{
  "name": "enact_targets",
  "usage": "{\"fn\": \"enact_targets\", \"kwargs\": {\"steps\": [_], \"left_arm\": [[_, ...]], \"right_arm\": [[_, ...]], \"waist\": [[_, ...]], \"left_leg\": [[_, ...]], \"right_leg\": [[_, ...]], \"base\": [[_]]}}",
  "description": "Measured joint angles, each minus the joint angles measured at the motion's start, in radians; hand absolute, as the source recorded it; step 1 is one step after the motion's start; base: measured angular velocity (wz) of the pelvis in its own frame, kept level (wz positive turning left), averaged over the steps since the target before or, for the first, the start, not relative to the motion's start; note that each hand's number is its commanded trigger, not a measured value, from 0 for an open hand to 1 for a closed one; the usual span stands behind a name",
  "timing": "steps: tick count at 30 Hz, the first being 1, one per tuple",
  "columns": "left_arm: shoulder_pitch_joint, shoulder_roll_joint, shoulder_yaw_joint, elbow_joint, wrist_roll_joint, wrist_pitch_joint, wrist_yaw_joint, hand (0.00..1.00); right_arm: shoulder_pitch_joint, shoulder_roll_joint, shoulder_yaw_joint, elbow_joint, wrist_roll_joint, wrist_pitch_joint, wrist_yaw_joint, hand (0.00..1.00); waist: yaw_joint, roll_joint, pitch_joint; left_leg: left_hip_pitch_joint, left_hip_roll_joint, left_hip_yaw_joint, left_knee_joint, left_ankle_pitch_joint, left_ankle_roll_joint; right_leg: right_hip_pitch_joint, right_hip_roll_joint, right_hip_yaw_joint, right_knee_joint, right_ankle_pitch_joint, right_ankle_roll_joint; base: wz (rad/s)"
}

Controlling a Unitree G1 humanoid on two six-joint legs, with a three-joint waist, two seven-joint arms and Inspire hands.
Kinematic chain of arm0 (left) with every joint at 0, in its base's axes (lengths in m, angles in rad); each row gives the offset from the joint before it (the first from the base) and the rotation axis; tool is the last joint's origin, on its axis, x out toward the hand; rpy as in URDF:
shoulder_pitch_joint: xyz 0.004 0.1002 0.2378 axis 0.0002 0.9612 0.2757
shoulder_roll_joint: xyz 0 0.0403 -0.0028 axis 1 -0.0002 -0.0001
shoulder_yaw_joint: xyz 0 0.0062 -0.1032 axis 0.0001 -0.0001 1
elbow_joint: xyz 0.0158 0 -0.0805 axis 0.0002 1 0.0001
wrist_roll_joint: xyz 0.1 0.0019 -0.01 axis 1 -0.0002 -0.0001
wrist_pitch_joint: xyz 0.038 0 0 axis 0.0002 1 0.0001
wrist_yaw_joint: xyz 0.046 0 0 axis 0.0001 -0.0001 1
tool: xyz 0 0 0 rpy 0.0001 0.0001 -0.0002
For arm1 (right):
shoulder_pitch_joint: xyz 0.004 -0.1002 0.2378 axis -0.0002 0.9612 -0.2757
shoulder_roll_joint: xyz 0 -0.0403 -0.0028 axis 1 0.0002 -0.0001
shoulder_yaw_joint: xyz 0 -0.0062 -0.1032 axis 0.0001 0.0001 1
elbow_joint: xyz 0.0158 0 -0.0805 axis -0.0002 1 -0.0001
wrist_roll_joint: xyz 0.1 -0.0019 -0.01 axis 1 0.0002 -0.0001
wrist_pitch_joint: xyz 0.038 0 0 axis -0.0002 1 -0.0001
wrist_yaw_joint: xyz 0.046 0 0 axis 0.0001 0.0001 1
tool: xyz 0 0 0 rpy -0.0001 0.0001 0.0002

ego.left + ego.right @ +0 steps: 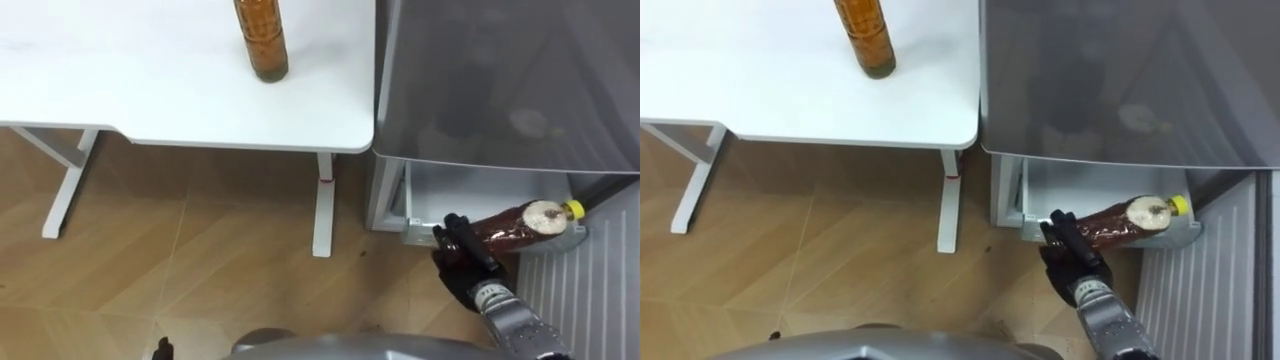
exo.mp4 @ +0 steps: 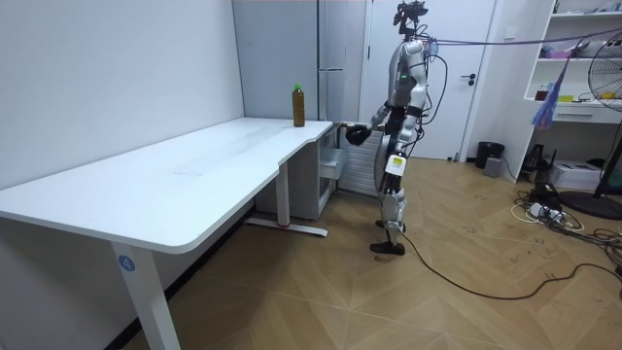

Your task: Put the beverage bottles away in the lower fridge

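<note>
R hand [image 1: 465, 262] at grey fridge's open lower compartment [image 1: 470, 185].
I see fingers [image 1: 458, 232] grasping brown yellow-capped plastic bottle [image 1: 525, 225], lying sideways, cap end away from fingers, to R.

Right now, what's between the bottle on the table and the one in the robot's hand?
Edge of the table, then the grey upper fridge, in the left eye view.

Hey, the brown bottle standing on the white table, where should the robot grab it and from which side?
Likely best to grip the brown bottle round its straight body, about mid-height, coming from the white table's near edge: it stands upright close to that edge, nothing beside it. The right hand is full, holding another bottle at the lower fridge.
</note>
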Motion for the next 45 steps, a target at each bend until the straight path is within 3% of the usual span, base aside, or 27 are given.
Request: {"fn": "enact_targets", "kwargs": {"steps": [6,10,15,18,20,23,27,30,34,38,45], "left_arm": [[0.002,-0.001,-0.013,0.024,-0.001,0.037,-0.011,0.0],[-0.002,-0.001,-0.028,0.02,-0.001,0.074,-0.033,0.0],[-0.041,0.001,-0.029,0.022,-0.001,0.08,-0.036,0.0],[-0.074,0.003,-0.03,0.026,-0.002,0.093,-0.037,0.0],[-0.105,0.007,-0.047,0.033,-0.002,0.111,-0.038,0.0],[-0.134,0.014,-0.075,0.058,-0.003,0.116,-0.051,0.0],[-0.162,0.023,-0.106,0.073,-0.002,0.129,-0.061,0.0],[-0.196,0.033,-0.107,0.074,-0.003,0.128,-0.081,0.0],[-0.222,0.034,-0.118,0.076,-0.011,0.129,-0.089,0.0],[-0.25,0.034,-0.125,0.076,-0.011,0.128,-0.092,0.0],[-0.288,0.039,-0.127,0.086,-0.014,0.129,-0.085,0.0]], "right_arm": [[-0.014,-0.002,0.003,0.0,0.108,-0.001,0.013,1.0],[-0.041,-0.007,0.002,0.008,0.143,0.0,0.013,1.0],[-0.134,-0.009,0.001,0.066,0.158,0.004,0.016,1.0],[-0.201,-0.011,0.001,0.082,0.189,0.005,0.016,1.0],[-0.275,-0.013,-0.032,0.167,0.219,0.034,0.017,1.0],[-0.354,-0.02,-0.056,0.254,0.217,0.05,0.018,1.0],[-0.387,-0.025,-0.073,0.281,0.225,0.069,0.032,1.0],[-0.409,-0.042,-0.086,0.288,0.233,0.069,0.031,1.0],[-0.467,-0.054,-0.109,0.34,0.238,0.077,0.031,1.0],[-0.562,-0.073,-0.156,0.392,0.239,0.103,0.015,1.0],[-0.613,-0.124,-0.193,0.395,0.251,0.103,0.007,1.0]], "waist": [[0.0,0.003,0.001],[-0.003,0.013,-0.0024],[0.0,0.015,0.0009],[-0.002,0.012,0.0063],[-0.003,0.002,0.0127],[0.005,-0.003,0.0154],[0.005,-0.002,0.0164],[0.037,-0.003,0.0176],[0.054,-0.006,0.0215],[0.056,-0.007,0.0371],[0.084,-0.01,0.0443]], "left_leg": [[-0.008,-0.001,0.0,0.003,0.0,0.0],[-0.038,-0.001,0.0,0.009,0.001,0.001],[-0.074,-0.001,-0.002,0.016,0.002,0.003],[-0.115,-0.001,-0.007,0.026,0.006,0.004],[-0.151,-0.001,-0.011,0.039,0.009,0.005],[-0.191,-0.002,-0.011,0.043,0.013,0.007],[-0.239,-0.002,-0.011,0.061,0.014,0.007],[-0.288,0.0,-0.013,0.078,0.015,0.008],[-0.331,-0.006,-0.015,0.081,0.027,0.013],[-0.403,-0.01,-0.015,0.112,0.035,0.018],[-0.517,-0.019,-0.01,0.17,0.042,0.03]], "right_leg": [[0.003,-0.001,-0.009,-0.01,-0.001,0.001],[-0.022,-0.001,-0.01,-0.009,0.0,0.0],[-0.063,-0.002,-0.008,0.004,0.0,0.0],[-0.099,-0.004,-0.019,0.013,0.0,-0.001],[-0.132,-0.006,-0.028,0.026,0.001,-0.002],[-0.174,-0.008,-0.03,0.039,0.003,-0.005],[-0.225,-0.01,-0.027,0.054,0.004,-0.006],[-0.281,-0.012,-0.023,0.081,0.004,-0.007],[-0.328,-0.021,-0.028,0.097,0.006,-0.01],[-0.413,-0.033,-0.027,0.152,0.006,-0.01],[-0.535,-0.053,-0.021,0.226,0.005,-0.01]], "base": [[0.05],[0.03],[0.01],[0.1],[0.1],[0.01],[-0.02],[-0.02],[0.01],[-0.01],[0.0]]}}
